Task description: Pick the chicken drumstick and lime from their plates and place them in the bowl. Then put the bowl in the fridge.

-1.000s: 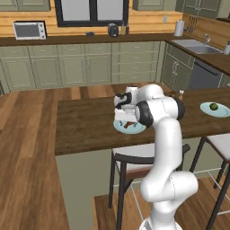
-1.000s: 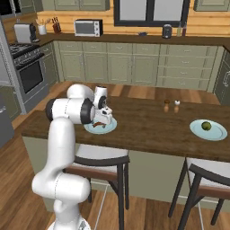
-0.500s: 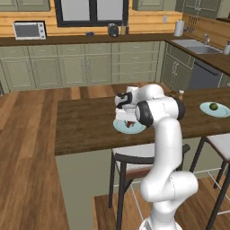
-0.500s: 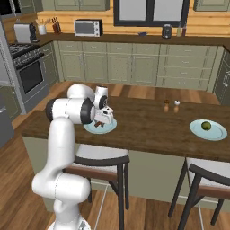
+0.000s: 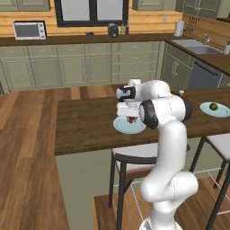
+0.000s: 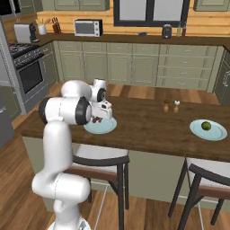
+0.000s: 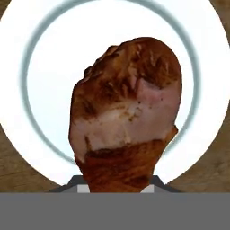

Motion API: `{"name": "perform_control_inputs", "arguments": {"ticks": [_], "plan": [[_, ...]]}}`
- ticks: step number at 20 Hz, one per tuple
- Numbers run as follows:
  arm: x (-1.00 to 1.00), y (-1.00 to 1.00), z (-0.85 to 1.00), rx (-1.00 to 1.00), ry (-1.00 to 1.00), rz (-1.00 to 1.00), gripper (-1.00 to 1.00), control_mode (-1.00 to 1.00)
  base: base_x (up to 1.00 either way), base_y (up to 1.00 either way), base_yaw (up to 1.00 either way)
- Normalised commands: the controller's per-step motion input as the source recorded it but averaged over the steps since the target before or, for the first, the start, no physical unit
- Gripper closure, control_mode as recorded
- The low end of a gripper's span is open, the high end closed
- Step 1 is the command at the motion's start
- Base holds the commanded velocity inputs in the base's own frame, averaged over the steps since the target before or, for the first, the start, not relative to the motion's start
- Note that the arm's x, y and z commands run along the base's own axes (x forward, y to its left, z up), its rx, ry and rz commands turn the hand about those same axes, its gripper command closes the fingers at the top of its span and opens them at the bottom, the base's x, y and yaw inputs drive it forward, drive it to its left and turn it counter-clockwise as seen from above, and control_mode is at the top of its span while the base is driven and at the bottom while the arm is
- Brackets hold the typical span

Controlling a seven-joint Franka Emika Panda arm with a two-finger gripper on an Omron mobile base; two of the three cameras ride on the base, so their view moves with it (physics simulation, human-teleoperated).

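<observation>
End effector point(image 5: 130, 117): clenched on the reddish-brown cooked chicken drumstick point(image 7: 128, 112) over a round pale blue plate point(image 5: 128, 126).
Hand view: meat looms large against the plate's ring.
Right base view: small yellowish-green lime point(image 6: 206, 126) on a second plate point(image 6: 218, 133), well apart along the dark wooden counter point(image 6: 148, 130); two small shakers point(image 6: 171, 106) between.

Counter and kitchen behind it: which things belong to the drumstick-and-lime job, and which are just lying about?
Job:
- chicken drumstick, gripped by the end effector
- its plate
- lime
- lime's plate

Lying about:
- shakers
- microwave
- stools
</observation>
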Motion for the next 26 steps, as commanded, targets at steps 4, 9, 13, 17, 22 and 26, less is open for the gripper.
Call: {"name": "perform_control_inputs", "arguments": {"ticks": [4, 9, 13, 17, 22, 26], "plan": [[-1.0, 0.0, 0.96, -0.01, -0.25, 0.27, 1.0, -1.0, 0.0, 0.0, 0.0], [-1.0, 0.01, 0.87, 0.0, -0.39, 0.24, 1.0, -1.0, 0.0, 0.0, 0.0], [-1.0, 0.0, 0.89, 0.0, -0.1, 0.15, 1.0, -1.0, 0.0, 0.0, 0.0], [-0.98, -0.02, 0.44, 0.0, 0.04, -0.02, 1.0, -1.0, 0.0, 0.0, 0.0], [-1.0, -0.03, 0.4, 0.0, 0.0, -0.01, 1.0, -1.0, 0.0, 0.0, 0.0], [-1.0, 0.0, 0.26, 0.0, 0.0, 0.0, 1.0, -1.0, 0.0, 0.0, 0.0]]}}
